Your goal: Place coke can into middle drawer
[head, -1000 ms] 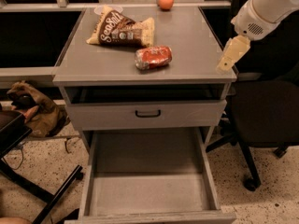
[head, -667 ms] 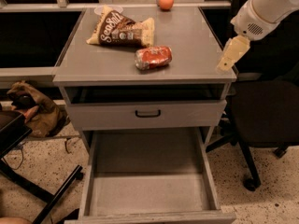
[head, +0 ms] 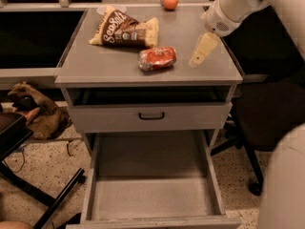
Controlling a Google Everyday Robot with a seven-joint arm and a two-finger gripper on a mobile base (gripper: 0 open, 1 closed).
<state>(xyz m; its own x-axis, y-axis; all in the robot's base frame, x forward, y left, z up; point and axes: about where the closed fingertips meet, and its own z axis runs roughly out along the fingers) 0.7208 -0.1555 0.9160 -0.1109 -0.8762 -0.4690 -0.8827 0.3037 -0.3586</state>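
Camera view, the only one.

- Grey cabinet top point(head: 105, 63): the coke can point(head: 157, 58) lies on its side near the front middle of the top, long axis running roughly left to right, nothing gripping it. Just behind it, and a little to the left, lies a chip bag point(head: 125, 30). The two are close, but I cannot say whether they touch. An orange fruit point(head: 170, 0) sits at the back edge, well apart from the can.
- Gripper point(head: 202, 51): pale and tapered, hanging off the white arm point(head: 238, 4) that comes in from the upper right. It sits over the right part of the top, to the right of the can, with bare surface between them. Empty. Whether it is spread or pressed together, cannot tell from this angle.
- Below the top: a drawer front with black handle point(head: 151, 115), closed, with a dark gap above it.
- Lower down: middle drawer point(head: 155, 197) pulled fully out toward the camera, grey floor bare, low side walls. Ready to receive.
- Surroundings: dark chair base point(head: 252, 175) on the floor at right, brown bag point(head: 40, 111) on the floor at left.

Step, by my reading: the approach to the can, before any grasp. The drawer needs no work.

The next move calls for travel leftward and down onto the can, with the grip set across its narrow width rather than along its length. A can on its side may roll if nudged from one end. The lift must clear the front edge, then descend in front of the handled drawer into the open one.
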